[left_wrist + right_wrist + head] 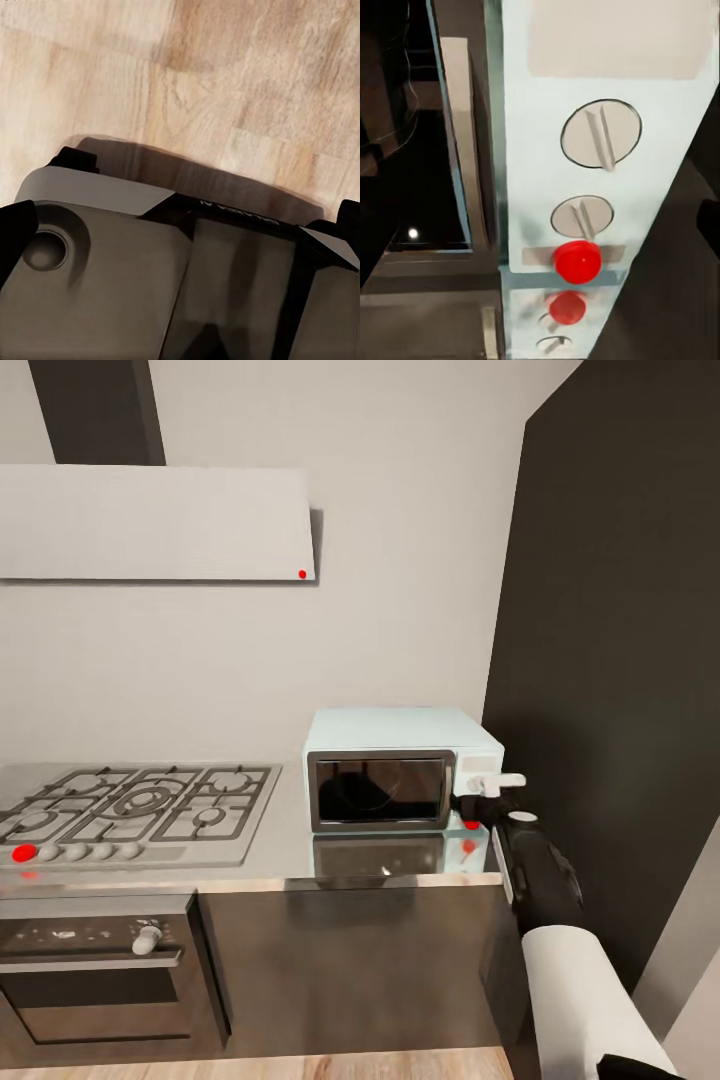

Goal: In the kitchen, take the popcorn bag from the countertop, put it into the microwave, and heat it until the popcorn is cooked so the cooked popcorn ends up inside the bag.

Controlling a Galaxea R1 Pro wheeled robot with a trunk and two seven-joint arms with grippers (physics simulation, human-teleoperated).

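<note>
Your right gripper [487, 807] sits at the microwave [395, 765] control panel on the countertop [280, 840], red button [577, 260] ahead; jaw state unclear. Gas hob [135, 810] left, dark wall panel [610, 660] crowding right. Microwave door shut.

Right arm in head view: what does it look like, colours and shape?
The right arm has a rounded white lower segment, then a glossy black tapered forearm running into a black gripper by the microwave control panel. No cables or markings visible.
</note>
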